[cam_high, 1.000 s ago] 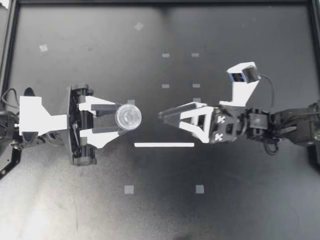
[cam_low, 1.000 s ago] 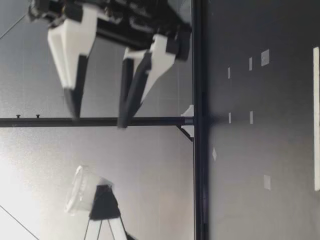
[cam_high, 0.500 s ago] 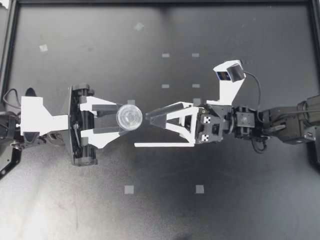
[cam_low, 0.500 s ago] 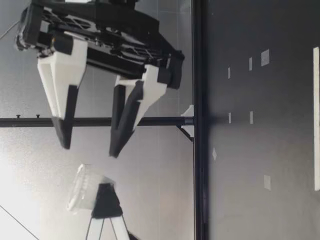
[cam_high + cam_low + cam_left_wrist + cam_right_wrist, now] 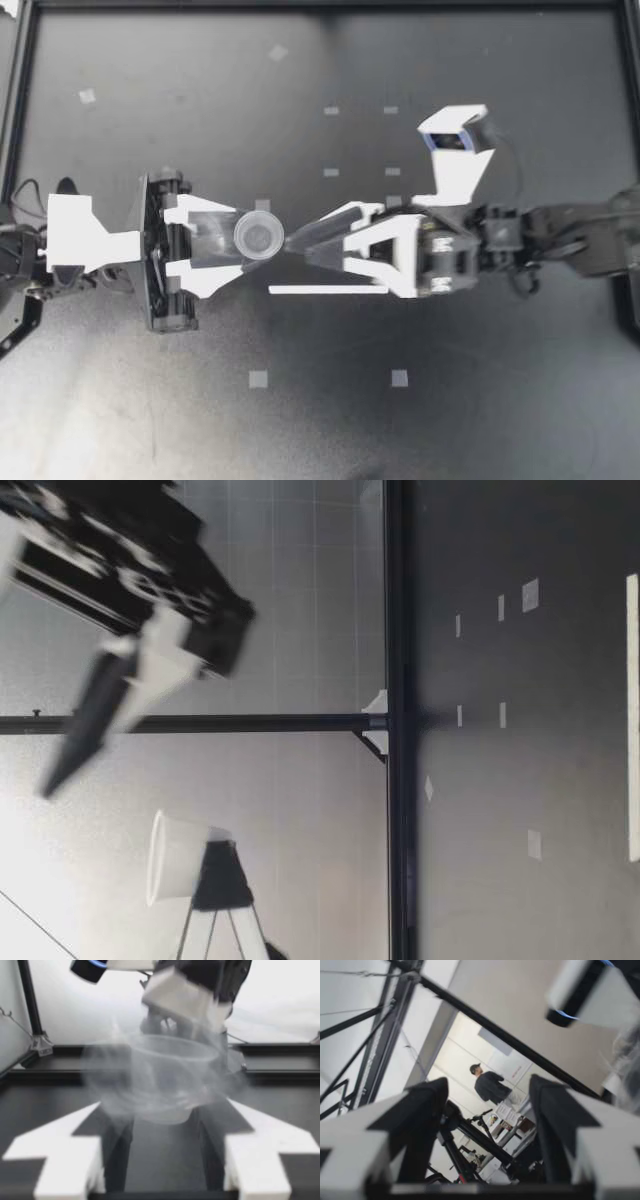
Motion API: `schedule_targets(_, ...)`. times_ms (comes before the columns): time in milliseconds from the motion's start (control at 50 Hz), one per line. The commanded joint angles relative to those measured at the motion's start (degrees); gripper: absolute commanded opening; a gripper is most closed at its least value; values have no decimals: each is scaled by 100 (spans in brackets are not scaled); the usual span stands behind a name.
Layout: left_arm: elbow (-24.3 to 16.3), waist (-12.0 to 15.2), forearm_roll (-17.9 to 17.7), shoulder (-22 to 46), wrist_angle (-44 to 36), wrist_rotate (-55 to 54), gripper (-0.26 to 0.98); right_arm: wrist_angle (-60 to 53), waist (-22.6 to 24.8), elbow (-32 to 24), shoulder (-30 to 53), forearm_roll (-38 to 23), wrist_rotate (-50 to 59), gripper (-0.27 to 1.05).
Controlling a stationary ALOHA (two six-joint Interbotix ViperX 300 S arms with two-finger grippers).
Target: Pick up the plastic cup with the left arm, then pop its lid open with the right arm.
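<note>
Above the black table, my right gripper hangs wide open, empty, tips just right of the clear cup pinched mouth-up in my left gripper. A nudge there could tip or crush it.

Bare table all round; clear cup the sole obstacle between left gripper and right gripper.
</note>
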Motion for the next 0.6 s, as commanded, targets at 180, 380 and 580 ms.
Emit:
schedule_targets(180, -79, 0, 9, -53, -35, -246, 16, 202, -659, 105, -457, -817, -536, 66)
schedule_targets(380, -88, 0, 9, -53, -35, -694, 16, 1143, -756, 62, -721, -1828, -2610, 65)
schedule_targets(580, -79, 0, 9, -53, -26, -800, 16, 1573, -756, 624, -1116, -1767, -4931, 65)
